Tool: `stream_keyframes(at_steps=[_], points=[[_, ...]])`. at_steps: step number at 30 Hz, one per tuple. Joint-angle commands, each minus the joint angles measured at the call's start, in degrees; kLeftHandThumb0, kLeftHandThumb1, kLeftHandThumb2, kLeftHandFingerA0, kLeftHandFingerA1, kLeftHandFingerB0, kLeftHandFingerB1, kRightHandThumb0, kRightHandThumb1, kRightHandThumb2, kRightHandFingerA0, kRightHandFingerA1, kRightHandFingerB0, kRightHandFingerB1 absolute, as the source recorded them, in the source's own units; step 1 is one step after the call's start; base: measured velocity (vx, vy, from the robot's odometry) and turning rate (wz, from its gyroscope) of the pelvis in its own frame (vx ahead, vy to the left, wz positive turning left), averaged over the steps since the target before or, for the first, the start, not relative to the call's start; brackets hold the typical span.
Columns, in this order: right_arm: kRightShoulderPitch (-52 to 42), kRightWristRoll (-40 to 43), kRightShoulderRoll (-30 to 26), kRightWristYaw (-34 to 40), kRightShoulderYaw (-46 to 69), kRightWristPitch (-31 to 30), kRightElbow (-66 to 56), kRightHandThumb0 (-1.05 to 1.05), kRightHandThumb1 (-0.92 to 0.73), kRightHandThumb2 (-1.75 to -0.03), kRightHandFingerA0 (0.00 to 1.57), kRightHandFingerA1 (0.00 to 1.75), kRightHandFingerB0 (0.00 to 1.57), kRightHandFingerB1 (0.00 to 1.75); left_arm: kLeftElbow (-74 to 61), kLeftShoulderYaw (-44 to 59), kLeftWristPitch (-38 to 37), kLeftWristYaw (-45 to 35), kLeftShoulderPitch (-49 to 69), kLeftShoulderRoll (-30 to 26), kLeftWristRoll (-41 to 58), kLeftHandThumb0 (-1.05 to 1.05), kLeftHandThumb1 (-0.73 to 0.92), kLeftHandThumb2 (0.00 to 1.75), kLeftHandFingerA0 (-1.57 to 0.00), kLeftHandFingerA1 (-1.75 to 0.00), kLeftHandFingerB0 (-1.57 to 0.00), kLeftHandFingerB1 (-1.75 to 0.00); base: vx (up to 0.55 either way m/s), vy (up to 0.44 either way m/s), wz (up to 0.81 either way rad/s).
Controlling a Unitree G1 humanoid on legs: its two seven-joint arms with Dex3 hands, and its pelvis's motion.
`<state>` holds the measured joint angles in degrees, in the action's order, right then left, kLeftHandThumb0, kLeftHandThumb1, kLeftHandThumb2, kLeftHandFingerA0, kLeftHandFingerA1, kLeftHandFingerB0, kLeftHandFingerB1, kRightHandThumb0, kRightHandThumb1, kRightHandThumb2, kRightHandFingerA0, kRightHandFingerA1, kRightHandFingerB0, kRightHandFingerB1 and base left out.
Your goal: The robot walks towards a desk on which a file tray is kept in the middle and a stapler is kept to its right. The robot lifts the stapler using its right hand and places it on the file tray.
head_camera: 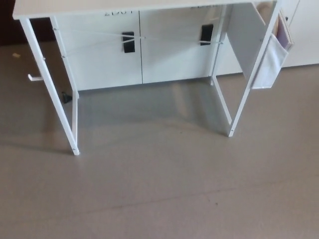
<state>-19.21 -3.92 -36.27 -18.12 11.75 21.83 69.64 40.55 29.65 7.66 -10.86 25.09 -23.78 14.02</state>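
Note:
A white desk (75,7) stands ahead at the top of the head view. Only the front strip of its top and its white legs (55,94) show. The file tray and the stapler are out of the picture. Neither of my hands appears in this view.
White cabinet doors (164,50) with black handles (128,42) stand behind the desk. A white fabric pocket (271,62) holding papers hangs on the desk's right side. A small hook (34,77) sticks out from the left leg. Grey floor (159,189) stretches between me and the desk.

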Motion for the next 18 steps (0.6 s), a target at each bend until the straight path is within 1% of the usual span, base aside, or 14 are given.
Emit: stream_keyframes(at_steps=[1, 3, 6, 7, 8, 9, 11, 12, 13, 18], points=[[0.2, 1.0, -0.5, 0.1, 0.2, 0.3, 0.0, -0.56, -0.63, -0.59, 0.14, 0.29, 0.0, 0.17, -1.5, 0.5, -0.2, 0.6, 0.3, -0.1, 0.2, -0.39, 0.36, 0.51, -0.73, -0.47, -0.76, -0.45, 0.13, -0.012, 0.12], [0.1, 1.0, -0.5, 0.1, 0.3, 0.3, 0.1, -0.56, -0.63, -0.59, 0.14, 0.29, 0.0, 0.17, -2.8, 0.8, -0.3, 0.2, 0.9, 0.3, 0.6, -0.36, 0.37, 0.51, -0.72, -0.47, -0.75, -0.45, 0.08, -0.056, 0.09], [0.1, 1.0, -0.5, 0.1, 0.3, 0.3, 0.1, -0.56, -0.63, -0.59, 0.14, 0.29, 0.0, 0.17, -3.5, 0.6, 0.0, 0.0, 1.3, 0.2, 0.3, -0.37, 0.38, 0.52, -0.71, -0.46, -0.74, -0.45, 0.17, -0.141, 0.08], [0.1, 1.0, -0.5, 0.1, 0.3, 0.3, 0.0, -0.56, -0.63, -0.59, 0.14, 0.29, 0.0, 0.17, -4.9, 0.4, 0.0, -0.2, 2.1, 0.3, 0.2, -0.36, 0.4, 0.52, -0.69, -0.46, -0.72, -0.44, 0.18, -0.198, 0.2], [0.1, 1.0, -0.5, 0.1, 0.3, 0.3, 0.0, -0.56, -0.63, -0.59, 0.14, 0.29, 0.0, 0.17, -5.0, 0.1, -0.2, -0.1, 2.3, 0.1, -0.2, -0.39, 0.39, 0.52, -0.71, -0.46, -0.74, -0.44, 0.21, -0.222, -0.15], [0.1, 1.0, -0.5, 0.1, 0.3, 0.3, 0.1, -0.56, -0.63, -0.59, 0.14, 0.29, 0.0, 0.17, -3.5, 0.1, 0.0, 0.3, 1.4, -0.1, -0.3, -0.39, 0.34, 0.51, -0.75, -0.47, -0.78, -0.46, 0.34, -0.417, 0.27], [0.1, 1.0, -0.5, 0.1, 0.3, 0.3, 0.1, -0.56, -0.63, -0.59, 0.14, 0.29, 0.0, 0.17, -1.7, 0.7, 0.5, 0.7, 0.1, -0.2, 0.2, -0.39, 0.34, 0.51, -0.75, -0.47, -0.78, -0.46, 0.27, -0.288, 0.2], [0.1, 1.0, -0.5, 0.1, 0.3, 0.3, 0.1, -0.56, -0.63, -0.59, 0.14, 0.29, 0.0, 0.17, -1.9, 0.2, -0.7, -0.4, 0.8, -0.4, -0.3, -0.4, 0.38, 0.52, -0.72, -0.46, -0.75, -0.45, 0.2, -0.165, -0.05], [0.1, 1.0, -0.5, 0.1, 0.3, 0.3, 0.1, -0.56, -0.63, -0.59, 0.14, 0.29, 0.0, 0.17, -4.0, 0.2, -0.1, -0.7, 1.8, -0.1, 0.0, -0.36, 0.4, 0.52, -0.69, -0.46, -0.72, -0.44, 0.14, -0.135, 0.03], [0.2, 1.1, -0.4, 0.0, 0.4, 0.4, 0.1, -0.56, -0.63, -0.59, 0.14, 0.29, 0.0, 0.17, -5.2, 0.4, 0.4, -0.9, 2.0, 0.1, 0.4, -0.36, 0.4, 0.52, -0.69, -0.46, -0.72, -0.44, 0.14, -0.048, -0.06]])
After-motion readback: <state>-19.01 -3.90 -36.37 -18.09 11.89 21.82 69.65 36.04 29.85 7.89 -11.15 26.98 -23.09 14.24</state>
